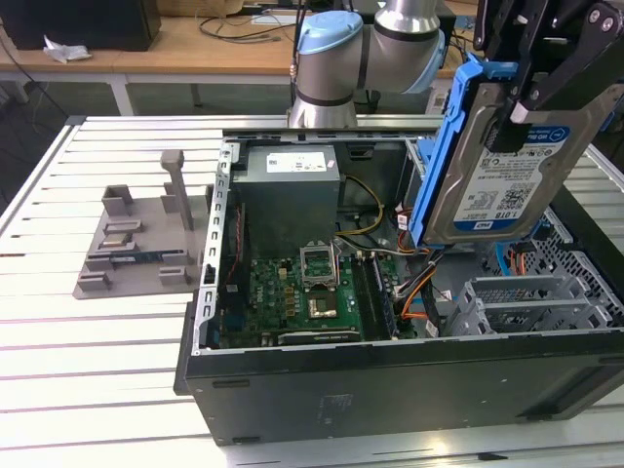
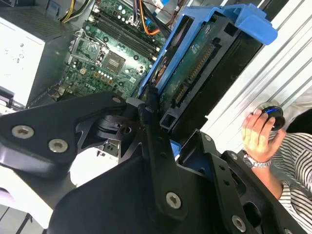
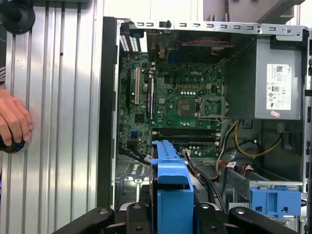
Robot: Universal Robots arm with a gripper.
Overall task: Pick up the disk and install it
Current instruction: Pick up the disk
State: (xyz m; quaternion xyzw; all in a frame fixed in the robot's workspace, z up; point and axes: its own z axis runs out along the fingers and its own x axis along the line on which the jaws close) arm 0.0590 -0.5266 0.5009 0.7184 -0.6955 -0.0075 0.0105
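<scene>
The disk (image 1: 502, 171), a silver drive with a white-and-blue label in a blue carrier bracket, hangs tilted on edge above the open computer case's (image 1: 390, 380) right end in the exterior view. My gripper (image 1: 524, 97) is shut on its upper part. The second wrist view looks along the disk's green circuit side (image 2: 195, 73), with black fingers (image 2: 146, 114) clamped on its edge. Its blue bracket (image 3: 170, 190) hangs over the case interior in the first wrist view.
Inside the case lie the green motherboard (image 1: 302, 292), the grey power supply (image 1: 288, 185), loose cables (image 1: 414, 288) and a grey drive cage (image 1: 531, 302) with a blue latch (image 3: 275, 202). A grey fixture (image 1: 136, 234) sits on the slatted table. A person's hand (image 2: 258, 131) rests beside the case.
</scene>
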